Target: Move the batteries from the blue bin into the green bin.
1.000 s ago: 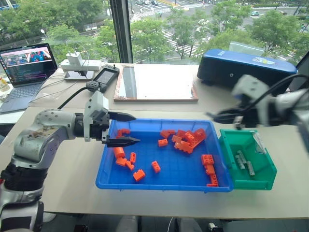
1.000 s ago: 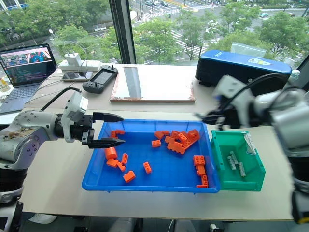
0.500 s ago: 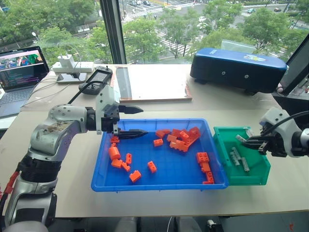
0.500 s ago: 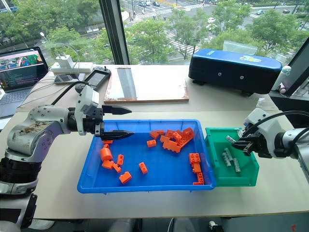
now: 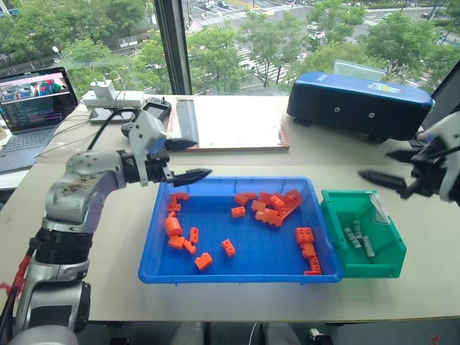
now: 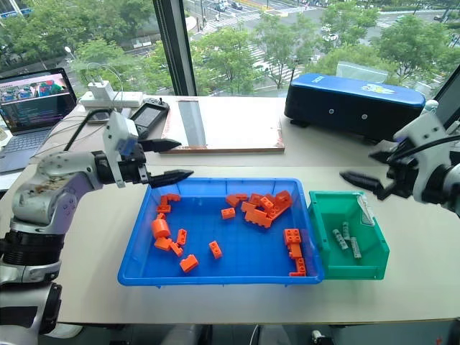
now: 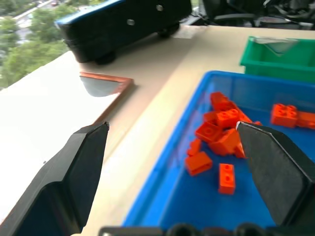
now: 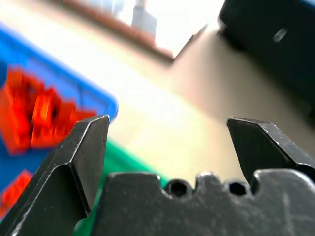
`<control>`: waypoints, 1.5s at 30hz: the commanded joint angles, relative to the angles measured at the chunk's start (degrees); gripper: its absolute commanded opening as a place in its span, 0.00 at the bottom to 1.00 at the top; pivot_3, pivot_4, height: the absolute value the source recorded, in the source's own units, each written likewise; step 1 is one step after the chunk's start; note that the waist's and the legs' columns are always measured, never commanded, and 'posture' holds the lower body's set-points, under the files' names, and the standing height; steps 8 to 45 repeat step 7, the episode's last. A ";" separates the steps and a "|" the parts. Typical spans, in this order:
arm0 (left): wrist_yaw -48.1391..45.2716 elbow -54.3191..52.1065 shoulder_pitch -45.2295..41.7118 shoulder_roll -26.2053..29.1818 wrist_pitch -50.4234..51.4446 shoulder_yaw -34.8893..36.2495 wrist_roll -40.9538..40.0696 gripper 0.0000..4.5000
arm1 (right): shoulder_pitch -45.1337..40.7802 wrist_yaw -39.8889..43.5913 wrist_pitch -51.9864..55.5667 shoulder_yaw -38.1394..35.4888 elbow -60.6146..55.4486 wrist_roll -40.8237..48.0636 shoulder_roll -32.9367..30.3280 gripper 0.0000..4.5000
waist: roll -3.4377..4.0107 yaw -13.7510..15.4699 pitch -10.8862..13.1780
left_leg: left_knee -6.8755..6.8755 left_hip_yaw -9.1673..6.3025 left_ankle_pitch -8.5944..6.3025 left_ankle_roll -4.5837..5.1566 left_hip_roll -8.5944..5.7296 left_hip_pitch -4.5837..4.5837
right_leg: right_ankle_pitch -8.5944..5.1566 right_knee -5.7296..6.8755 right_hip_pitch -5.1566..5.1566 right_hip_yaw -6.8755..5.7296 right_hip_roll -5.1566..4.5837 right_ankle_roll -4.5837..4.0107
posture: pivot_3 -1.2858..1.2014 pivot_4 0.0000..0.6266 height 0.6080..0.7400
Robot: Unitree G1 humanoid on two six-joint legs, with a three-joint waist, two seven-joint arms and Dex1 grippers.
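Batteries (image 6: pixel 343 237), slim grey-silver metal cylinders, lie on the floor of the small deep green plastic bin (image 6: pixel 374 263), below and beside the spread, empty fingers of our right gripper (image 6: pixel 368 169). Our left gripper (image 6: pixel 167 159) hangs with its fingers wide apart and empty, the far left corner of the large shallow bright-blue plastic tray (image 6: pixel 136 248) just beneath its tips. We see nothing but orange plastic toy bricks (image 6: pixel 260 208) in that tray, so we judge the drop-off step finished; next we should search it for any battery hidden among them.
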 commanded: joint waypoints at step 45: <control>2.69 3.31 5.32 3.50 2.43 8.55 -1.70 1.00 | 2.71 -0.06 -7.11 -2.01 2.03 3.55 2.31 1.00 | 0.01 0.36 0.00 | 0.00 0.01 0.00 0.00 -0.01 -0.01 | 0.00 0.00 0.02 -0.02 -0.04 0.00 | 0.52 0.24 0.94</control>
